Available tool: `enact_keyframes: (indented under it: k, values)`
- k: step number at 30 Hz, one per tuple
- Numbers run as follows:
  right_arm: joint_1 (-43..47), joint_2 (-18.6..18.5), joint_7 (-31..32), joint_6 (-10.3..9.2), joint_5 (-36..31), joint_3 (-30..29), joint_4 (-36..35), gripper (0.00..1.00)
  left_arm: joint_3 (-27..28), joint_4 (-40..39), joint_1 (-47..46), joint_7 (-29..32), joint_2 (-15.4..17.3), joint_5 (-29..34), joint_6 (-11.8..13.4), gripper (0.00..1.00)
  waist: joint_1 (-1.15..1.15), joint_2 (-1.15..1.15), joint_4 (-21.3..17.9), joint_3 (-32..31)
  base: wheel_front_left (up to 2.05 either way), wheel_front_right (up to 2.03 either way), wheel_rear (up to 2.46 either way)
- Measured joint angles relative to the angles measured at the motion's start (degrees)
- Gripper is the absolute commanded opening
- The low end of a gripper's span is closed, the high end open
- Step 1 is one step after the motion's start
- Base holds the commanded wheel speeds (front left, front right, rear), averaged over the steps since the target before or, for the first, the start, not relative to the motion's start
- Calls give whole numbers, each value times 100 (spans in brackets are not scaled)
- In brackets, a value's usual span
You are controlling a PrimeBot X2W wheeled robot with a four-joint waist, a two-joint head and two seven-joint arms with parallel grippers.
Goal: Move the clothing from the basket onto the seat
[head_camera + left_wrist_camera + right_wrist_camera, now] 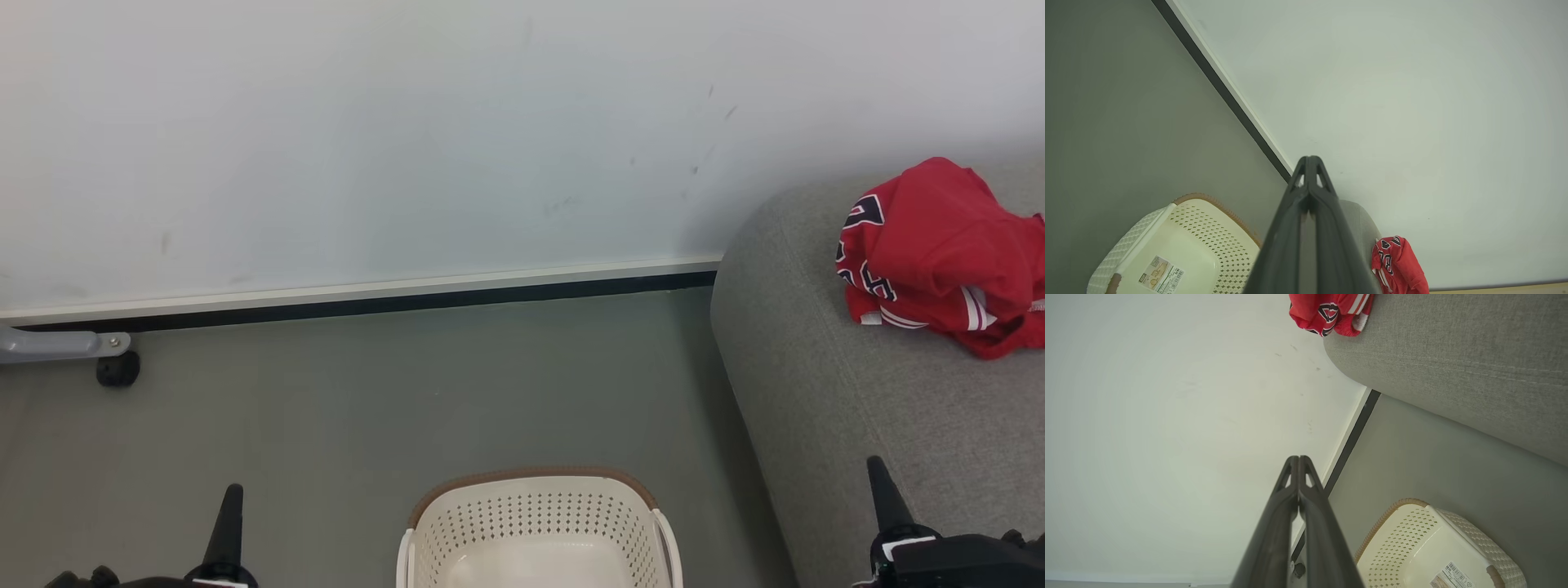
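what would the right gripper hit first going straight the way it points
Likely the plain pale wall, near its dark skirting strip; the path from the right gripper looks free, but depth is unclear.

One basket (531,513), one seat (857,408), one clothing heap (939,245).

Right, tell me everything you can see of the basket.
The basket is cream-white plastic, oval, with perforated walls, a brown rim and white side handles. It stands upright on the grey floor, left of the grey sofa and apart from it. What shows of its inside is bare but for a barcode label on the bottom.
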Motion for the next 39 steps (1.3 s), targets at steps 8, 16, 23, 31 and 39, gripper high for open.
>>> enact_keyframes:
  k: [8,16,23,31,39]
  values:
    - [-25,35,127,109,593,-229,44,0,99,145,-143,155,-98,-526,-97,0,0,0,36,15,0,0,0]
    - [-113,73,294,246,1205,-449,122,0,192,255,-345,323,-160,-1110,-244,0,0,0,71,30,0,0,0]
    - [-142,101,426,342,1755,-642,169,0,281,357,-501,457,-222,-1577,-344,0,0,0,102,43,0,0,0]
    - [-221,113,470,375,1896,-699,186,0,299,390,-560,502,-264,-1757,-389,0,0,0,110,47,0,0,0]
    - [-221,114,470,376,1896,-699,186,0,300,391,-560,502,-264,-1757,-389,0,0,0,110,47,0,0,0]
